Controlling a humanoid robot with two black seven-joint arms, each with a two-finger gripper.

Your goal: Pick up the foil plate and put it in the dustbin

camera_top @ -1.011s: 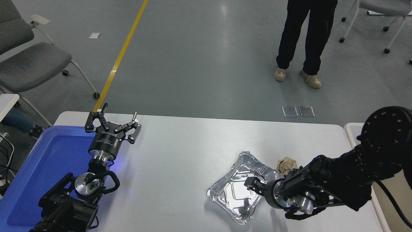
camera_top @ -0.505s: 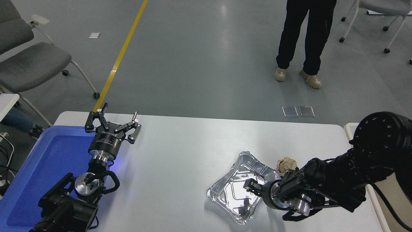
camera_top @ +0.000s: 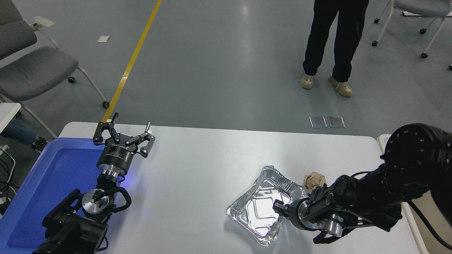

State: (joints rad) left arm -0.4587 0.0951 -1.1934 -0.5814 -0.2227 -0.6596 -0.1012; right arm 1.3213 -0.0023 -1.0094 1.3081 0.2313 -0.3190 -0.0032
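The foil plate (camera_top: pixel 261 208) lies on the white table (camera_top: pixel 197 158) at the front right, shiny, with a crimped rim. My right gripper (camera_top: pixel 280 208) reaches in from the right and sits low at the plate's right rim, its tip over the rim's edge. Its own body hides how it stands there. The plate rests flat on the table. The dustbin (camera_top: pixel 382 140) shows only as a pale rim and a beige side at the right edge, mostly hidden behind my right arm. My left gripper (camera_top: pixel 131 121) is parked open at the table's left, beside the blue tray.
A crumpled brown paper ball (camera_top: pixel 314 179) lies just behind the plate's right corner, close to my right arm. A blue plastic tray (camera_top: pixel 53 176) fills the left end of the table. A person's legs (camera_top: pixel 332 42) stand on the floor beyond the table. Grey chairs (camera_top: pixel 31 67) stand at the far left and the back right.
My right gripper has drawn back a little to the right, from over the plate's base to its right rim. The plate and the left arm have not moved.
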